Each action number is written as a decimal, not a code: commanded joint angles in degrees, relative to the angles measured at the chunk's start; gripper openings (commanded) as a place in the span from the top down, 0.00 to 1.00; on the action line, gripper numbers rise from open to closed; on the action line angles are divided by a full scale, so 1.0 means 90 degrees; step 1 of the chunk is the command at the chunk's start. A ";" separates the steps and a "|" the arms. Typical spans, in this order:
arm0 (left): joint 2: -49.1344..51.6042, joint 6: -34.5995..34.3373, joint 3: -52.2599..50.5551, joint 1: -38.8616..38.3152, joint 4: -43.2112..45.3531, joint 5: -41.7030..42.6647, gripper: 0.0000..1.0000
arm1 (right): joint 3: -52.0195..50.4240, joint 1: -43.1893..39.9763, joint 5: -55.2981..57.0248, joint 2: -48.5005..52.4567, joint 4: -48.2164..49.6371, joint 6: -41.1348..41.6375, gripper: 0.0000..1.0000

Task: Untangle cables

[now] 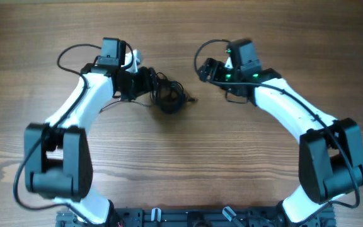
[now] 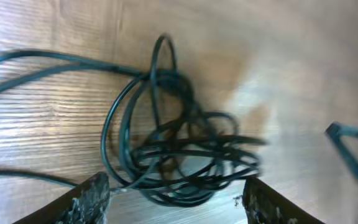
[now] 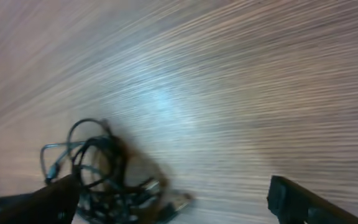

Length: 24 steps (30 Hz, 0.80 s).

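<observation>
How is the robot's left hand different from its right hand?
The left gripper is right at the cables, with the tangled bunch lying between its fingers and just ahead of them. The right gripper has mostly bare table in view between its fingers, with part of the bunch showing beside the left one. Seen from above, the left gripper touches the bunch, while the right gripper is apart from it, off to one side. The right gripper has its jaws wide open, the left only partly open.
</observation>
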 commanded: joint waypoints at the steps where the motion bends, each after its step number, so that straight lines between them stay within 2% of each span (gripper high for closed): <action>1: -0.0231 -0.1025 0.0146 -0.0546 0.0141 -0.1088 0.30 | 0.0007 -0.0389 -0.0070 0.0121 -0.0238 -0.0311 0.00; 6: -0.0015 -0.1321 0.0146 -0.1443 0.0342 -0.2324 0.36 | 0.0007 -0.0556 -0.0022 0.0121 -0.0585 -0.0296 0.00; 9: 0.0104 -0.1158 0.0141 -0.1761 0.0318 -0.2458 0.44 | 0.0007 -0.0556 -0.0019 0.0121 -0.0588 -0.0291 0.00; 13: 0.0219 -0.1129 0.0126 -0.1994 0.0406 -0.2939 0.46 | 0.0007 -0.0556 -0.0019 0.0121 -0.0588 -0.0291 0.00; 16: 0.0308 -0.1122 0.0109 -0.2059 0.0736 -0.2982 0.65 | 0.0007 -0.0556 -0.0019 0.0121 -0.0588 -0.0291 0.00; 17: 0.0393 -0.1105 0.0109 -0.2081 0.0797 -0.2977 0.66 | 0.0007 -0.0556 -0.0019 0.0121 -0.0588 -0.0294 0.00; 24: 0.0806 -0.1107 0.0109 -0.2120 0.1117 -0.2980 0.62 | 0.0007 -0.0556 -0.0019 0.0121 -0.0588 -0.0294 0.00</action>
